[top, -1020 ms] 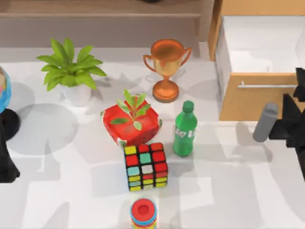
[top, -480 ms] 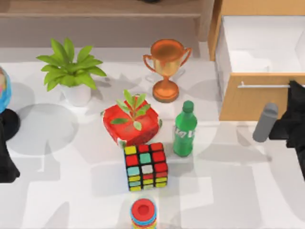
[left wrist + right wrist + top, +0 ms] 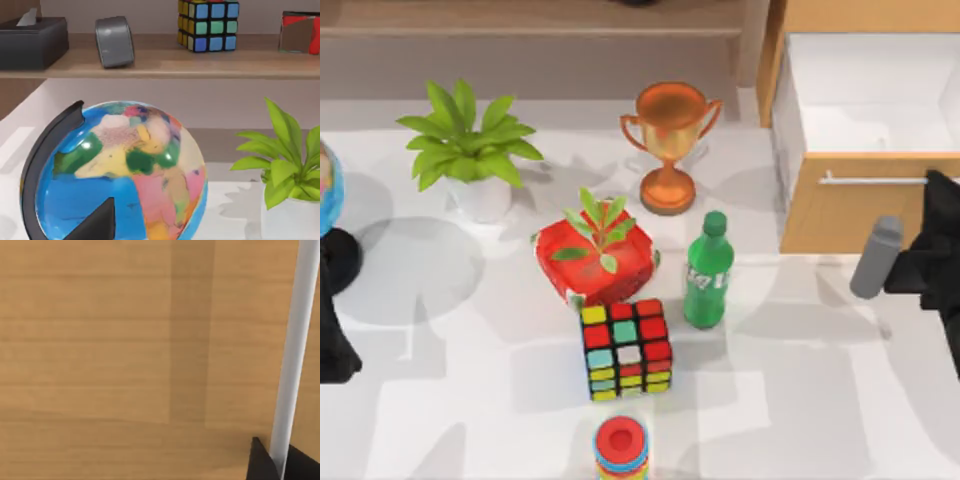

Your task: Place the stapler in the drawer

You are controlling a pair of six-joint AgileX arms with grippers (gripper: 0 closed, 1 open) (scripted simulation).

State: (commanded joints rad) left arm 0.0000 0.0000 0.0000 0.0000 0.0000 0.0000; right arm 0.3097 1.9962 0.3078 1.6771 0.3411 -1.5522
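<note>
The drawer (image 3: 840, 215) stands pulled out at the back right, its white inside (image 3: 870, 90) bare. A tan wood front (image 3: 125, 340) carries a thin silver handle (image 3: 875, 180). My right gripper (image 3: 935, 185) is at that handle's right end. Seen from the right wrist, the handle (image 3: 300, 340) runs between the two dark fingertips (image 3: 260, 462), which hug it on both sides; the right gripper (image 3: 279, 457) is shut on it. A grey rounded part of the right arm (image 3: 876, 257) hangs in front of the drawer. The stapler is out of view. My left gripper (image 3: 332, 345) is parked at the left edge.
A bronze trophy (image 3: 670, 145), green bottle (image 3: 708, 270), red pot with a sprig (image 3: 595, 255) and colour cube (image 3: 625, 348) crowd the table's middle. A potted plant (image 3: 470, 150) and globe (image 3: 120, 175) stand left, a ring stack (image 3: 620, 447) at the front, a brown shelf (image 3: 520, 20) behind.
The right arm's wrist has shifted a little inward onto the right end of the handle. The drawer itself has not moved, and the left arm is still.
</note>
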